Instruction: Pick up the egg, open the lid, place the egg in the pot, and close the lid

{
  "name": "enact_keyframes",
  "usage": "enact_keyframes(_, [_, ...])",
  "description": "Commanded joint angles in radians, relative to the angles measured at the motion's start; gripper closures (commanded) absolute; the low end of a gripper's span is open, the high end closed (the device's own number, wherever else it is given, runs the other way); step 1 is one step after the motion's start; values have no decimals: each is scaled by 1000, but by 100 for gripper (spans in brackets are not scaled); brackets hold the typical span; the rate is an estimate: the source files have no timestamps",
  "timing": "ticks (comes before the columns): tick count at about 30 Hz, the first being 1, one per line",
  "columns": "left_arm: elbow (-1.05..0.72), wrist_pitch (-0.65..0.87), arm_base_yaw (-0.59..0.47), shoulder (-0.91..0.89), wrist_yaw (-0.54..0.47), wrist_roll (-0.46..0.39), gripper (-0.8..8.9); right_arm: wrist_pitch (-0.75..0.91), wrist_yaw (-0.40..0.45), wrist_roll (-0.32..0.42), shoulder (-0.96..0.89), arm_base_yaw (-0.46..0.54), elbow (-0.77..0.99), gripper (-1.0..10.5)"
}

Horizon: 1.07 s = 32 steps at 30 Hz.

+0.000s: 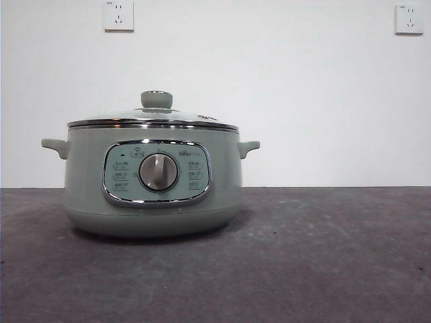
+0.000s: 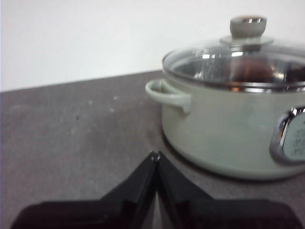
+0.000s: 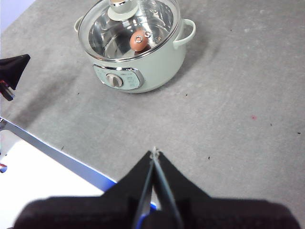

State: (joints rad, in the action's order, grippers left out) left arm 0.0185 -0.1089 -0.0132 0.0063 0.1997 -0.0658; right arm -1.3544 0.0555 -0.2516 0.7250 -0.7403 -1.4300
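Grey table (image 1: 337, 269); both grippers' fingers (image 2: 155, 156) pressed together, empty.

Even bright light; soft shadow under pot (image 1: 153, 178); glare on lid (image 3: 129, 28); left wrist view blurred.

Front cam sits low, table height, looking straight at the pot (image 1: 153, 180) up close. Left wrist cam's low beside it; right wrist cam looks down from farther back. All three catch the pot.
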Motion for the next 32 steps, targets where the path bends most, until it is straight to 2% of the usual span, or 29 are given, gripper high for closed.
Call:
enact_keyframes(1, [-11, -27, -3, -2, -14, 13, 817, -27, 5, -10, -2, -2, 10, 946])
enact_keyframes(26, [-10, -47, -3, 10, -15, 13, 817, -27, 5, -7, -2, -2, 10, 946])
enact_keyframes(29, [-10, -47, -3, 10, -15, 13, 817, -27, 43, -6, -3, 2, 10, 946])
enact_keyframes(32, [-10, -47, -3, 10, -15, 13, 817, -19, 170, 51, -4, 27, 10, 946])
